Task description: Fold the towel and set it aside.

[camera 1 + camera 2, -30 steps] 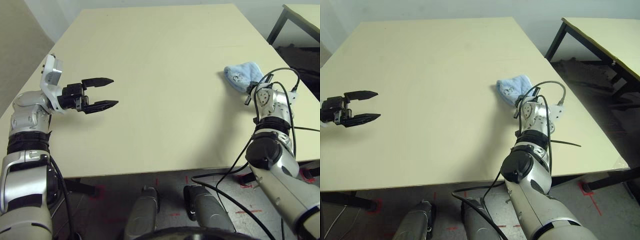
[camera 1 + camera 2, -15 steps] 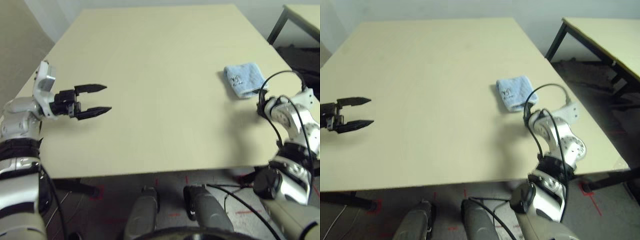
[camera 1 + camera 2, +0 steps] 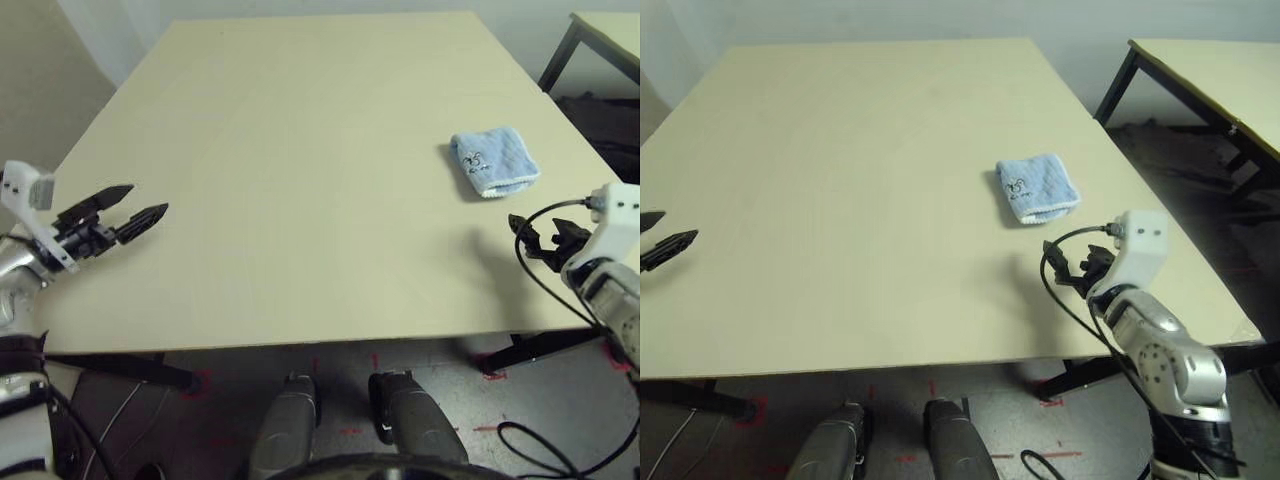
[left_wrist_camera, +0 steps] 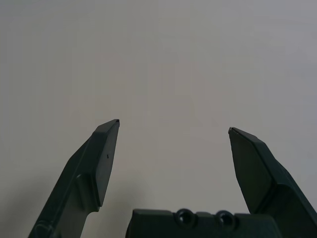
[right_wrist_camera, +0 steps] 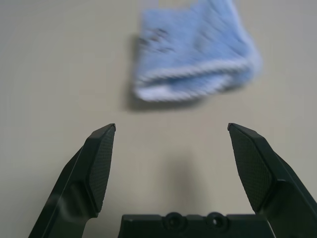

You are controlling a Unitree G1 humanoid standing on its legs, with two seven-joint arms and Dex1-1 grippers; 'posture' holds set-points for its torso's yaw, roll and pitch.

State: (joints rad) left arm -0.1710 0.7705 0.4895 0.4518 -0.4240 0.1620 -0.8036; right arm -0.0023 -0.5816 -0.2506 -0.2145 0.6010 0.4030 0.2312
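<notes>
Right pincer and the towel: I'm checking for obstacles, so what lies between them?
Nothing: bare table separates the open right pincer from the folded towel, as the right wrist view shows.

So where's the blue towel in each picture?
Left eye: towel on the right, folded on the table.
Right eye: right of the middle.
Left wrist: not there.
Right wrist: beyond the open right gripper.
Shared landmark: its white edging.
</notes>
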